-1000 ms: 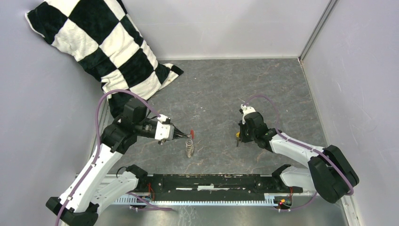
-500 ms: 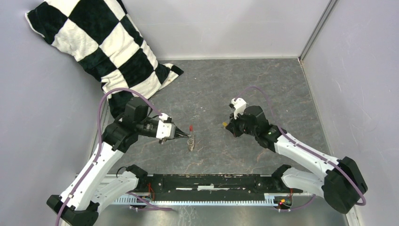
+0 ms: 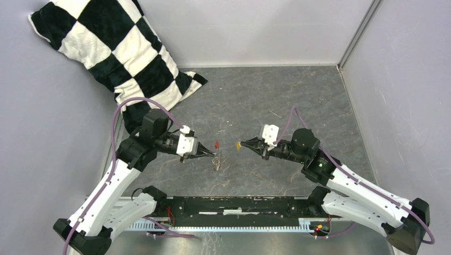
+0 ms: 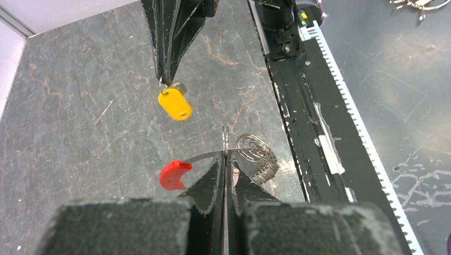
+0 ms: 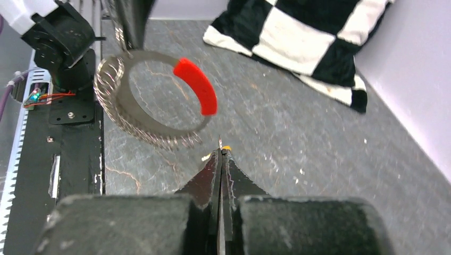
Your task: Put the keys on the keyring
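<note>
The left fingers [image 4: 225,159] are pressed fully together on the thin silvery metal keyring with a red sleeve on one arc [image 5: 159,129]. They hold it clear of the grey marbled table [image 3: 298,95] with its opening facing the other arm, and a bunch of coiled wire [image 4: 260,162] hangs from its lower side. The right fingers [image 5: 219,156] are clamped just as tight on the tiny key with a yellow plastic head [image 4: 175,103]. The head sticks out past their tips, near the ring but apart from it. The step in hand looks to be bringing the key up to the ring for threading. To do it well, the left arm should act as a steady fixture while the right makes the fine moves, lining the key's eye up with the ring's open end. I cannot tell where that end lies, though it may be by the red sleeve. The approach should be slow and square. The thin ring would likely twist in so narrow a pinch if pushed sideways, and the key could pivot or drop.
</note>
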Tool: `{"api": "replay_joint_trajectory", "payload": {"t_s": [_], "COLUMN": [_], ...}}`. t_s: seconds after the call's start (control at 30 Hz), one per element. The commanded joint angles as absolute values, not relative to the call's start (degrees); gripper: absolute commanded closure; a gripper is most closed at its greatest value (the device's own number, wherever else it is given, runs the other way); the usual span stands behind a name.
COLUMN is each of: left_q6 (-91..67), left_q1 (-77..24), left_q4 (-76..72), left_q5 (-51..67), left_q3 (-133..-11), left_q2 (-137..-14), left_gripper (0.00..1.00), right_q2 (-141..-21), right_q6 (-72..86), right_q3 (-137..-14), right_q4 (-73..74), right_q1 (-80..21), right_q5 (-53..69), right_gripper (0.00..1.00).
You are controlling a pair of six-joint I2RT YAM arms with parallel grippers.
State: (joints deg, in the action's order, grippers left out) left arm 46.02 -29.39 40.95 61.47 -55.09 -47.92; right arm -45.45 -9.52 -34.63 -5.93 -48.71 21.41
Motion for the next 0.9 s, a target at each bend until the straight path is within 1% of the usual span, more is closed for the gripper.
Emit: {"api": "replay_joint_trajectory", "payload": {"t_s": [0.0, 0.2, 0.33, 0.47, 0.67, 0.87], "left_q6": [37.2, 33.8, 33.5, 33.4, 34.1, 25.7], "left_q1": [-29.5, -29.5, -29.5, -29.6, -29.6, -29.5], "left_q4": [34.6, 32.7, 32.7, 32.7, 32.7, 26.4], "left_q5": [64.3, 67.0, 68.1, 68.7, 71.6, 73.5], "left_q3": [-56.2, -57.3, -57.1, -58.1, -59.8, -60.0], "left_q2": [-48.0, -48.4, -48.0, -48.5, -48.9, -49.2], "left_gripper": [0.98, 0.98, 0.98, 0.98, 0.98, 0.98], "right_q2": [-48.7, -48.6, -49.2, -50.4, -52.2, -52.1], "right_q6": [-16.6, -21.7, -23.4, -26.5, -33.8, -35.7], "right_q3": [-41.3, -44.3, -45.5, -47.9, -50.8, -50.1], "right_q4": [-6.3, -4.8, -4.7, -2.1, 2.4, 0.4], "right_q1": [-50.3, -51.6, -51.8, -52.3, -54.5, -57.7], "right_q5": [27.8, 30.8, 35.3, 36.6, 34.0, 29.4], "right_gripper": [1.00, 1.00, 1.00, 1.00, 1.00, 1.00]}}
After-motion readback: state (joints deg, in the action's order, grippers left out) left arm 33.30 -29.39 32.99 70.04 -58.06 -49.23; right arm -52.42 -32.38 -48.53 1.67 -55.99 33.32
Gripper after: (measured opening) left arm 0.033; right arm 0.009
